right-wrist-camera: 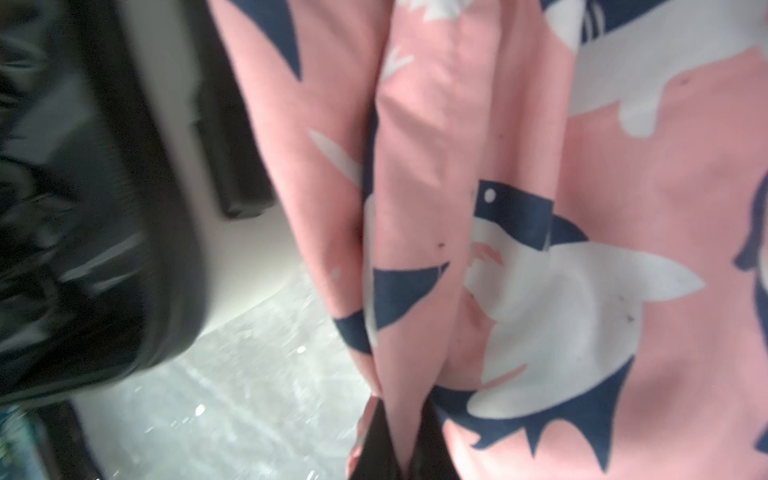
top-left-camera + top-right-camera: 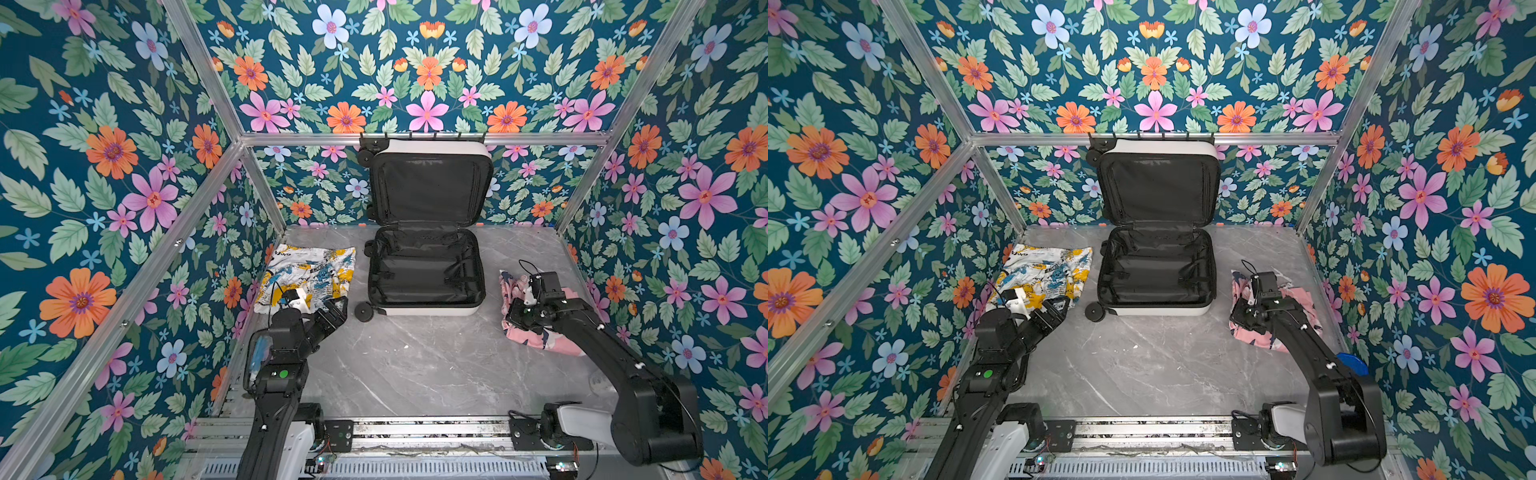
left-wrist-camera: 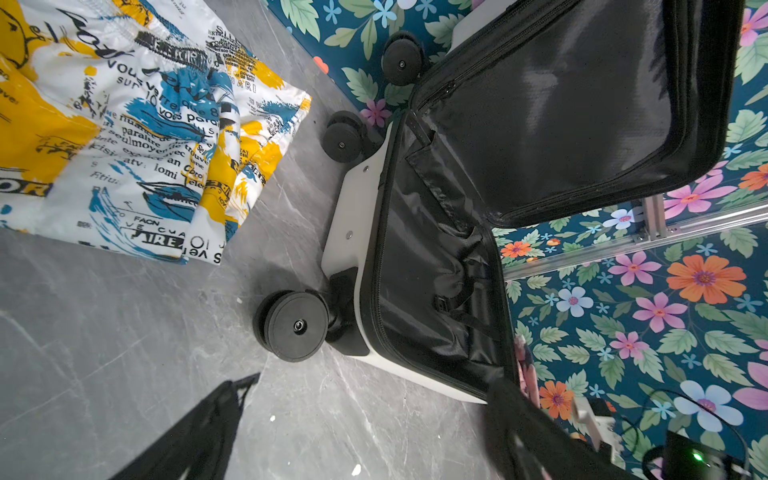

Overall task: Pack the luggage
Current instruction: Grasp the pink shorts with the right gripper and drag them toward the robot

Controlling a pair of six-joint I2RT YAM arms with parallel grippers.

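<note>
My right claw (image 1: 397, 436) is clamped on the pink shark-print cloth garment (image 1: 582, 166); my left claw (image 2: 337, 308) stands wide apart. The open white hard-shell luggage (image 2: 428, 311) lies between both claws, nearer the left.

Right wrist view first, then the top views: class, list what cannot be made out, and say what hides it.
- Right wrist view: the right gripper is cut off by the picture's edge; only its dark tips pinching the pink garment show.
- Same view: the luggage is blurred and cropped by the frame edge.
- In a top view: a blue object sits mostly behind the right arm; unidentifiable.
</note>
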